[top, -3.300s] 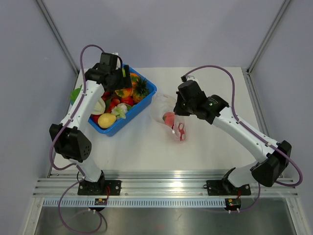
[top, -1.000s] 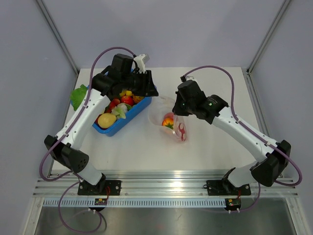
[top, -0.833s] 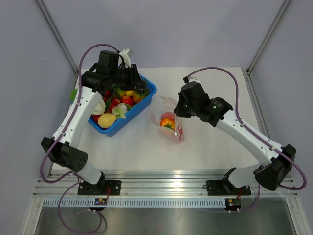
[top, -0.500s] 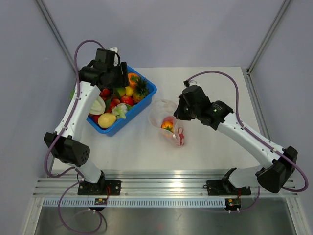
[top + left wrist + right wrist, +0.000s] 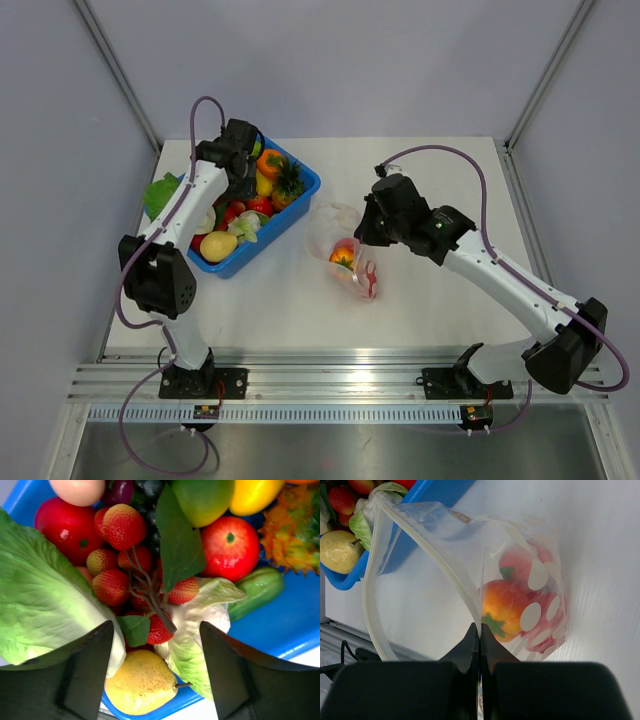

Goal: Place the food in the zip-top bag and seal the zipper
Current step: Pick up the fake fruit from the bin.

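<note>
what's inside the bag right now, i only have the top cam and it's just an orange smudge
observer: the right wrist view shows at least three pieces in the zip-top bag: an orange fruit with a green leafy cap in front, and red pieces behind it.
operator: ok and the left arm over the bin, has it got anything
observer: no. in the left wrist view the left gripper is open with nothing between its fingers. it is above the strawberries and the pear in the blue bin.
</note>
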Tool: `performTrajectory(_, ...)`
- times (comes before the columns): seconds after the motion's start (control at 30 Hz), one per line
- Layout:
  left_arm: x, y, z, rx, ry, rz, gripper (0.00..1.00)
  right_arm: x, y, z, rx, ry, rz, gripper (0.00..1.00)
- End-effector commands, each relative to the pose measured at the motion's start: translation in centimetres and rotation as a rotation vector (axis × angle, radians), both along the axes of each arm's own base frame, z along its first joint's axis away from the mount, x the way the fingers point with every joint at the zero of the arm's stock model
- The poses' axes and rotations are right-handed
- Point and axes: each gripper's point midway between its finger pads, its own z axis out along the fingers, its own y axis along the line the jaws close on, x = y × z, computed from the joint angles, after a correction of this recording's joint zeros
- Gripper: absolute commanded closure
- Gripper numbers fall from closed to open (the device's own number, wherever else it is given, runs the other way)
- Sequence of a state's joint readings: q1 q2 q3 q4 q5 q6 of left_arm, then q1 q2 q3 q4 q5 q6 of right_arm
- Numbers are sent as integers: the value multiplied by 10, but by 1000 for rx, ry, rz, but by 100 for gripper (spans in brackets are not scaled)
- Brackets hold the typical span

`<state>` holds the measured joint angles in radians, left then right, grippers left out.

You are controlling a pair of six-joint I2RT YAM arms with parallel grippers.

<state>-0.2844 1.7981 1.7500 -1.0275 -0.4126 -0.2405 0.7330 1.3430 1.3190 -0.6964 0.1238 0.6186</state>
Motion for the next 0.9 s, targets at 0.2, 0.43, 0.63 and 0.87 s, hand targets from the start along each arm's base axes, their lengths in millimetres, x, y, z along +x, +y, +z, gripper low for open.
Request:
performTrajectory(0.2,21,7,-5,80,-43,5,39,8,8,15,44,-37,-3,100)
performTrajectory(0.43,26,3,-9,67,-47,4,81,9,6,15,39,-37,-9,100)
performTrajectory(0.63,22,2,37,10,-165,18,100,8,6,17,40,-41,-10,100)
performTrajectory(0.87,8,9,106,-34,-324,41,100,9,8,18,48,-42,-8,100)
